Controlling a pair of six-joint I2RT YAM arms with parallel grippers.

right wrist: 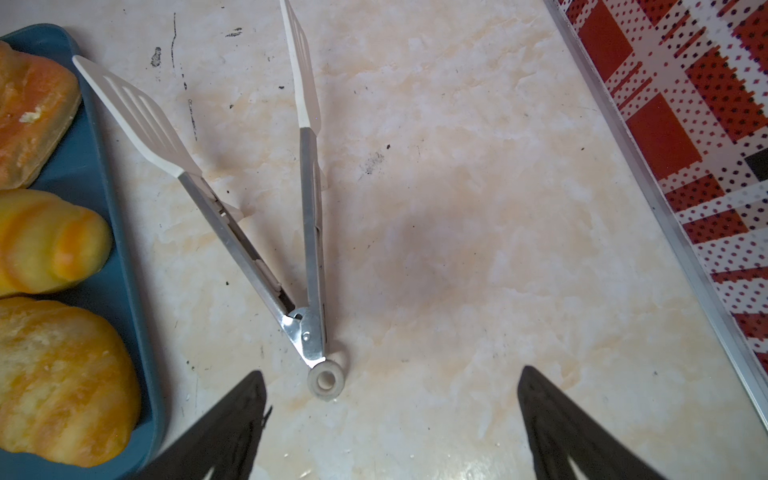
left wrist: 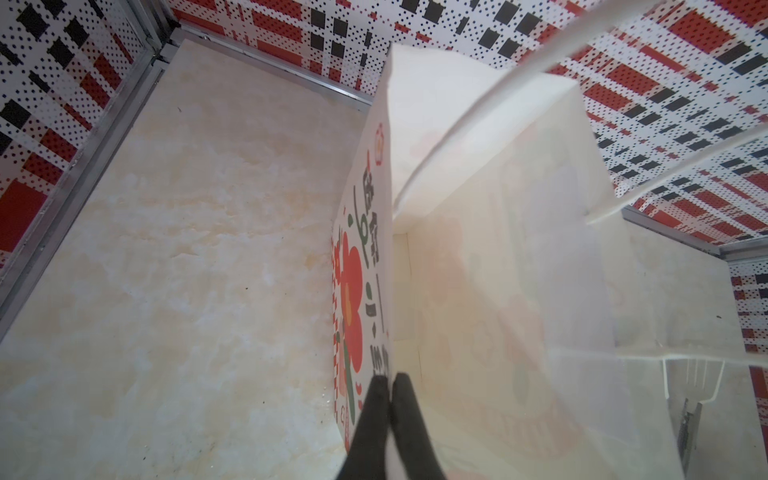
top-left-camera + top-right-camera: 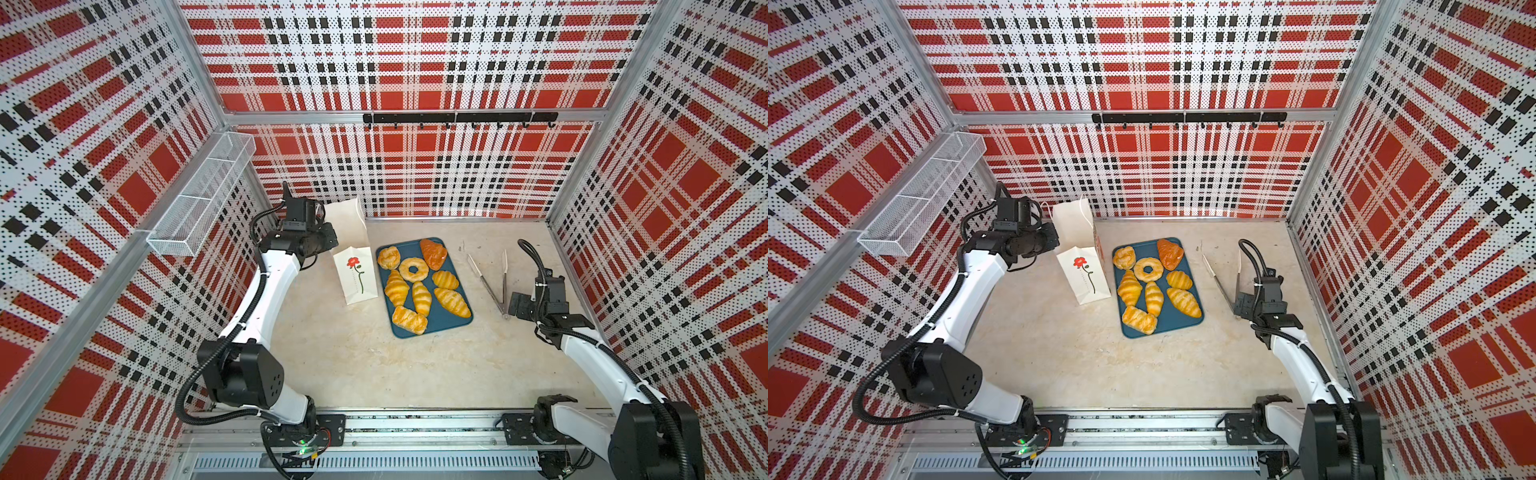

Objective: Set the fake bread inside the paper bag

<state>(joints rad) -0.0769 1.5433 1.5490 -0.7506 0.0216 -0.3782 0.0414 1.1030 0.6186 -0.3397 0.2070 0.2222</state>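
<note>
The left gripper (image 2: 390, 380) pinched shut on the rim of the paper bag (image 3: 357, 274), standing just left of the tray (image 3: 440, 321) where the fake bread (image 3: 420, 297) lay. The right gripper (image 1: 390, 386) hung wide open near the tongs (image 1: 309, 232).

This side of the tray (image 3: 446, 322), the table (image 3: 374, 374) lies open, wide enough for either arm. Bread (image 3: 397, 286) packs the tray, gaps narrow. The bag (image 3: 357, 274) walls its left edge, the left gripper (image 2: 390, 380) pinching the rim; tongs (image 3: 486, 284) sprawl right of it.
</note>
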